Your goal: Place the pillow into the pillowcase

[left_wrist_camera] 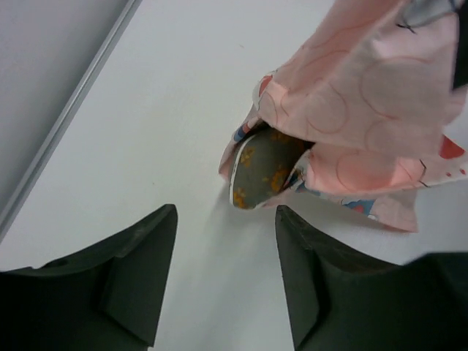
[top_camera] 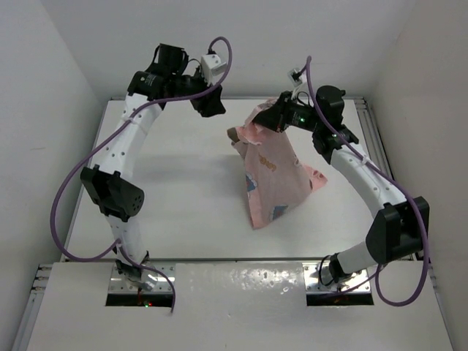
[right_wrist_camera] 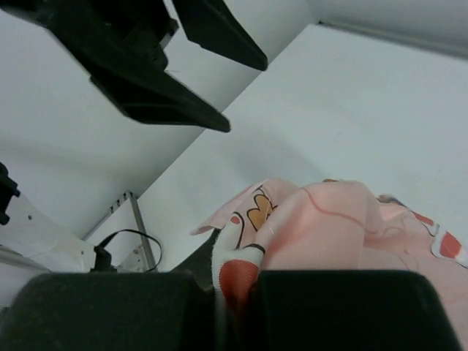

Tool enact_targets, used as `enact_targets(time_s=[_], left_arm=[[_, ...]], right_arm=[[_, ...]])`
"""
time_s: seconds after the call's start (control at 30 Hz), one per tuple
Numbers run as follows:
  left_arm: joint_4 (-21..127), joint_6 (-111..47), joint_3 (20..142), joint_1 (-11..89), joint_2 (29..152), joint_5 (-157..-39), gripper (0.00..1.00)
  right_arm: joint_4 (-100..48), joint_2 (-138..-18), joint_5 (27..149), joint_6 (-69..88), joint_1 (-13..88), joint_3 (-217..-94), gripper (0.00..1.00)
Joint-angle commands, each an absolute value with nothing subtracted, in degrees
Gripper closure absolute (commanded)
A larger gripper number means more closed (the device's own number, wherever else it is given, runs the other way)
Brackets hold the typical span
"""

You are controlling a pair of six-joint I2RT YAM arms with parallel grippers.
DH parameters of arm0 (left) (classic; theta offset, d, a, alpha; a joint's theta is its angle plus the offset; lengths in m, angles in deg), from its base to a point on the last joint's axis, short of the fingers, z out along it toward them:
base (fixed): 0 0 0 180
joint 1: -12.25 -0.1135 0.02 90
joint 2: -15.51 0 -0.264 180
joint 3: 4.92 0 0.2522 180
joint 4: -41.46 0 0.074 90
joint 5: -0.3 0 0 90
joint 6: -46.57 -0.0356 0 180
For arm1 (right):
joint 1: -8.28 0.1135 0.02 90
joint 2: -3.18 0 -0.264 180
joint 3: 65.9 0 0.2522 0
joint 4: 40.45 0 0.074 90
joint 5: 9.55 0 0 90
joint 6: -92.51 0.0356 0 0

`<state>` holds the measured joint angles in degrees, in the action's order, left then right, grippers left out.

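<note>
Most of pillow (left_wrist_camera: 259,172) hidden in pillowcase (left_wrist_camera: 365,95); right gripper (right_wrist_camera: 219,284) tight on its cloth, left gripper (left_wrist_camera: 227,212) agape.

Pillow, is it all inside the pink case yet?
Not quite. A grey corner of the pillow pokes out of the case; the rest is hidden inside.

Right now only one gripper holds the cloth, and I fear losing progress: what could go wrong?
A corner of the pillow sticks out of the pillowcase and may slide out. The right gripper pinches only a fold, which might slip free. The left gripper is open and empty, giving no backup.
</note>
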<state>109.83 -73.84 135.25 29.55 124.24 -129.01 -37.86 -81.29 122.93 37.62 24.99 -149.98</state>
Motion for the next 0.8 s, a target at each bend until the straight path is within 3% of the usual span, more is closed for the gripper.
enact_targets(time_s=[0.0,0.13,0.3,0.4,0.53,0.67,0.77], left_arm=[[109.5,-79.2,132.4,30.1,121.8,-132.1,0.43],[113.5,-86.5,131.2,31.0,121.9,-138.7,0.25],[112.9,-90.8,129.8,35.0,122.3,-138.3,0.19],[108.8,-88.3,129.7,36.1,122.9,-136.7,0.19],[103.7,-83.0,130.7,36.2,123.8,-131.6,0.36],[107.2,-85.7,130.6,36.4,124.2,-137.3,0.35],[104.7,-84.2,128.1,36.3,124.0,-130.8,0.38]], right_arm=[[-43.0,-81.5,126.8,41.3,24.5,-151.4,1.00],[-44.1,-83.0,127.6,44.6,24.5,-152.1,1.00],[-43.2,-84.5,126.9,45.2,25.7,-152.6,1.00],[-42.1,-85.0,126.9,45.0,26.6,-152.5,1.00],[-39.0,-84.7,126.7,42.5,27.2,-152.2,1.00],[-36.9,-84.3,124.2,41.4,27.6,-151.8,1.00],[-38.4,-84.3,124.2,42.2,27.7,-151.6,1.00]])
